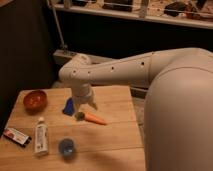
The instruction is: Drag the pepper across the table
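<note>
The pepper is a small orange tapered vegetable lying on the light wooden table, its dark stem end pointing left. My gripper hangs down from the white arm right above the pepper's stem end, at the middle of the table. The wrist hides the fingertips.
A round orange-red bowl stands at the table's back left. A flat blue piece lies just left of the gripper. A white tube, a small dark packet and a blue round object lie at the front left. The arm's large white body fills the right side.
</note>
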`<state>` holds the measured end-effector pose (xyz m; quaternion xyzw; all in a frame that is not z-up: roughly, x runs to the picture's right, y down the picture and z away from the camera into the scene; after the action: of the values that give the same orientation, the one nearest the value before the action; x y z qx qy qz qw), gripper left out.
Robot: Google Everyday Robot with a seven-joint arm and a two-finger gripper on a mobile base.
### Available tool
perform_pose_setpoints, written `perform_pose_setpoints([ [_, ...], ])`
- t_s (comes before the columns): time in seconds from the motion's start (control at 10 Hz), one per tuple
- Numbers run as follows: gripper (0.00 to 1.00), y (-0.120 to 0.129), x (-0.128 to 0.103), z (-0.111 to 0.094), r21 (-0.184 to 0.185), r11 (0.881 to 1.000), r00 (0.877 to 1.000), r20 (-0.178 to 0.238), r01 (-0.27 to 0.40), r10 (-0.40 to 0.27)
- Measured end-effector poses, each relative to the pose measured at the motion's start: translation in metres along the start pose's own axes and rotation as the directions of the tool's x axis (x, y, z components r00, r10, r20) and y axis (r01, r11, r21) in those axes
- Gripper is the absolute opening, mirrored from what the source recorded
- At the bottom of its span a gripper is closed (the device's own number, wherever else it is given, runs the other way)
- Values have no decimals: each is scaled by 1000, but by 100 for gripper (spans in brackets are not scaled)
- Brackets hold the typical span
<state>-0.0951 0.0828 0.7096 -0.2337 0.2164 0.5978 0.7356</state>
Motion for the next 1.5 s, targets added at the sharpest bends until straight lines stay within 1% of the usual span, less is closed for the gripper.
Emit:
perform_pose_setpoints([
  [0.1, 65, -12, -8, -3, 64, 992, 994, 11, 104, -105],
  [0.2, 65, -27, -15, -6, 115, 973, 980, 2, 198, -200],
  [0.3, 65, -37, -19, -9, 136, 953, 962, -13, 271, -272],
  [0.4, 65, -50, -25, -14, 126, 911, 919, -35, 393, -392],
  [0.5, 65, -54, -27, -16, 106, 894, 900, -38, 436, -435],
  [0.6, 65, -58, -31, -23, 30, 857, 857, -18, 515, -515],
  [0.7, 65, -56, -33, -29, -49, 832, 834, 17, 552, -552],
  [0.8, 65, -51, -34, -35, -141, 807, 819, 60, 573, -571],
  [0.9, 65, -51, -36, -40, -219, 784, 812, 102, 581, -574],
  [1.0, 65, -53, -37, -42, -250, 773, 811, 122, 583, -572],
  [1.1, 65, -60, -39, -39, -290, 755, 807, 153, 589, -570],
  [1.2, 65, -64, -40, -35, -293, 748, 802, 165, 595, -574],
  [1.3, 65, -69, -40, -27, -280, 744, 794, 172, 607, -583],
  [1.4, 65, -79, -39, -10, -226, 742, 776, 168, 631, -608],
  [1.5, 65, -84, -38, 1, -178, 736, 757, 160, 653, -633],
])
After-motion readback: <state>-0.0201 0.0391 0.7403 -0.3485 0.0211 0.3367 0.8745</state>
